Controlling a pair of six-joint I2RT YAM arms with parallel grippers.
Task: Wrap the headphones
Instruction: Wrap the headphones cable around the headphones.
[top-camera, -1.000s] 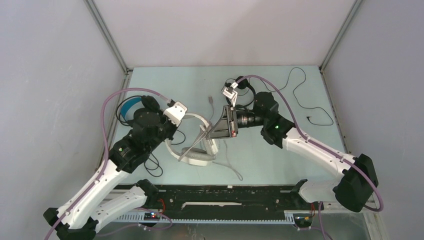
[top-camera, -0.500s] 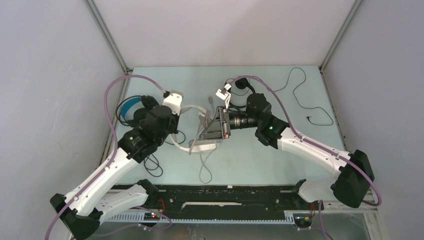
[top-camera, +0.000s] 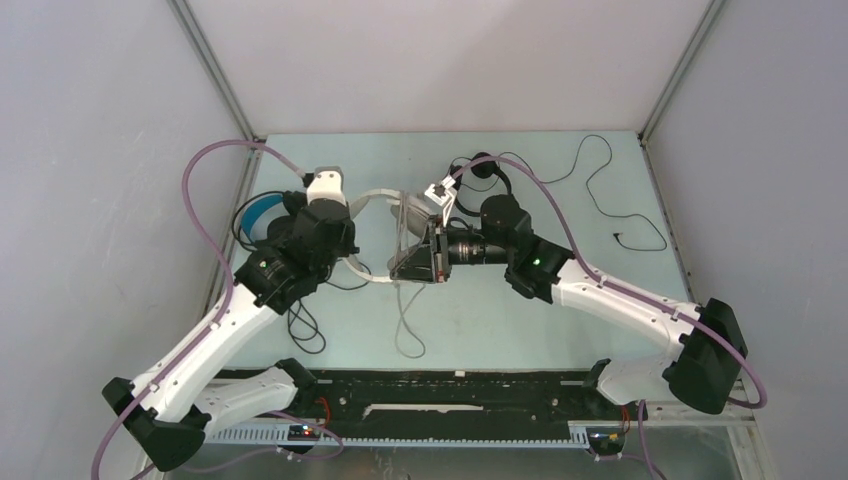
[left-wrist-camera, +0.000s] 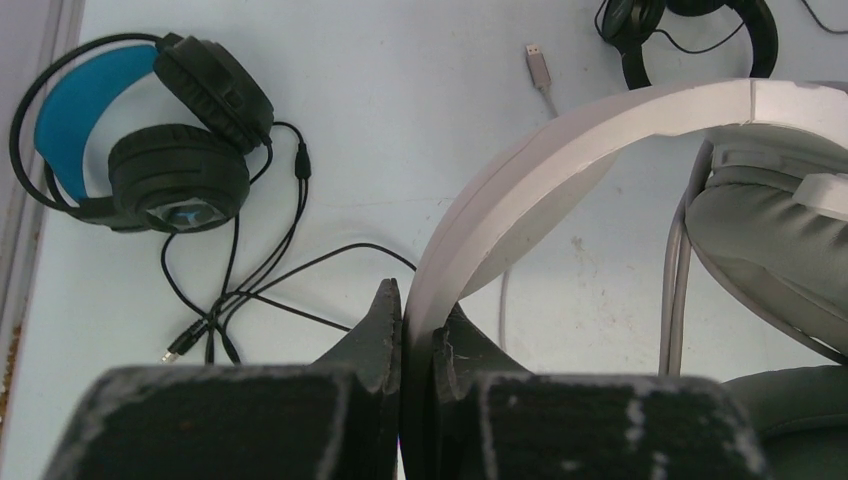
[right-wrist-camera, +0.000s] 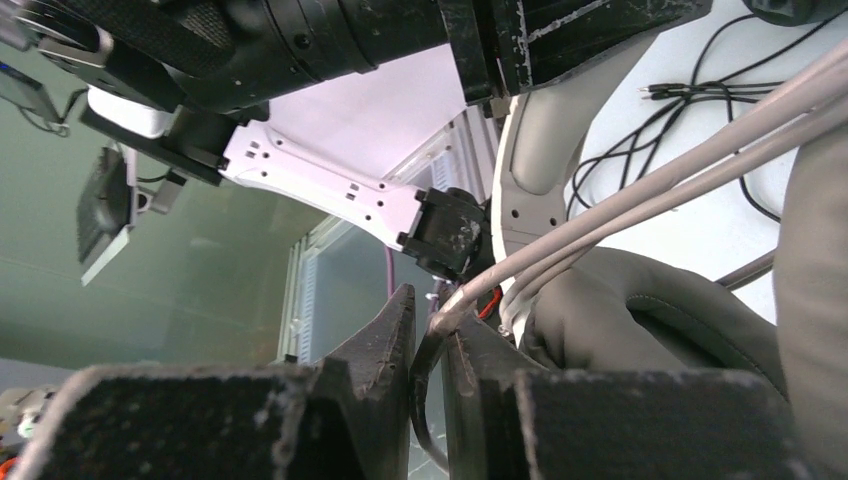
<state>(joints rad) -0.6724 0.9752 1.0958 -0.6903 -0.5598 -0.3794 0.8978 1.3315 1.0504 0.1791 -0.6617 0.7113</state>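
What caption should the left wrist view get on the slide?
Left fingers pinch the white headset by its band; the blue-lined black headset lies on the table behind, cable loose.

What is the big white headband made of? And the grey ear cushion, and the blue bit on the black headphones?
White headband: likely hard plastic, smooth and matte, with a moulded seam. Grey ear cushion: probably soft faux leather, smooth and puffy. Blue lining: maybe padded fabric or foam, dull; hard to tell.
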